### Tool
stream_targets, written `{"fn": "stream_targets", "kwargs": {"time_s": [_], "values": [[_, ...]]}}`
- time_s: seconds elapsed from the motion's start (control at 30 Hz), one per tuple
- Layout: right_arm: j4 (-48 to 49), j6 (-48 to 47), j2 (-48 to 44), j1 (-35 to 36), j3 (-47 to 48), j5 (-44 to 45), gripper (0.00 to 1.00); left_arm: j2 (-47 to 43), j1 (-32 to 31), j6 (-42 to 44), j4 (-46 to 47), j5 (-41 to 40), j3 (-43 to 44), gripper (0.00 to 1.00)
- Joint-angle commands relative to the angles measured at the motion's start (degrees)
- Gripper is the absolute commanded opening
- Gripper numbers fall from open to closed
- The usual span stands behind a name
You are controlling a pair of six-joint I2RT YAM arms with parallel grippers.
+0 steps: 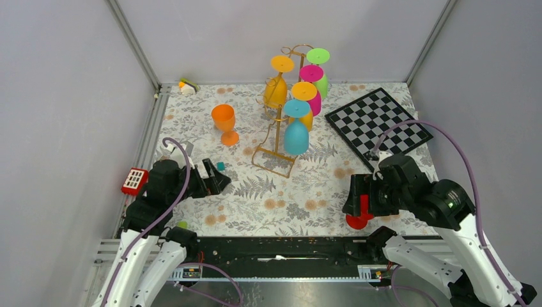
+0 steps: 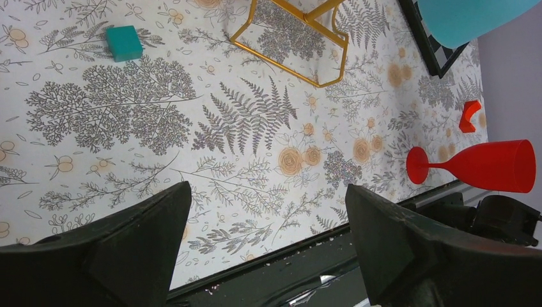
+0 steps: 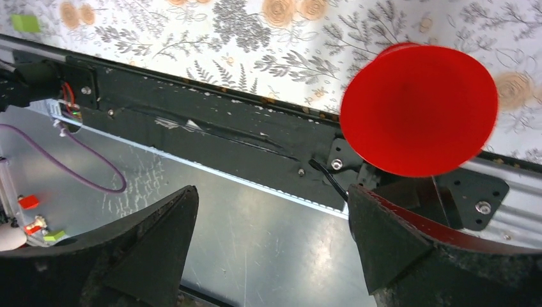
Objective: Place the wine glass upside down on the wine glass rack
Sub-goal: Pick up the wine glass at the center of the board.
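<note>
No words, numbers, labels, brand marks or signs can be read anywhere in these three views.

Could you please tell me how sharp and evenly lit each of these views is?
Top external: soft, even light, faint shadows, sharp. Left wrist: tablecloth crisp, jaws dark and soft. Right wrist: red wine glass smeared along its right rim, a pale glare line on the metal plate.

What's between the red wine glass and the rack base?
Only bare floral cloth between red wine glass and rack base; left wrist view shows it.
</note>
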Motion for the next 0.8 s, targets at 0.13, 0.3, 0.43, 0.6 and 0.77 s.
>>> {"fn": "stream_targets", "kwargs": {"time_s": [0.13, 0.3, 0.43, 0.6, 0.77], "values": [[-7.48, 2.61, -0.63, 0.29, 0.34, 8.95, 0.89, -2.04, 0.28, 0.03, 1.59, 0.95, -0.82, 0.99], [-8.88, 2.02, 0.32, 0.30, -0.88, 12.15, 0.84, -3.01, 0.30, -0.70, 1.60, 0.91, -1.46, 0.99], [-5.09, 1.38, 1.15, 0.30, -3.46, 10.97, 0.81, -2.93, 0.28, -0.30, 1.42, 0.94, -1.28, 0.99], [2.12, 0.13, 4.20, 0.28, -4.23, 9.20, 0.73, -2.67, 0.28, 0.41, 1.12, 1.63, -1.26, 0.99], [4.34, -2.87, 9.61, 0.32, -4.85, 11.36, 0.69, -3.45, 0.28, 0.29, 1.26, 1.55, -1.38, 0.99]]}}
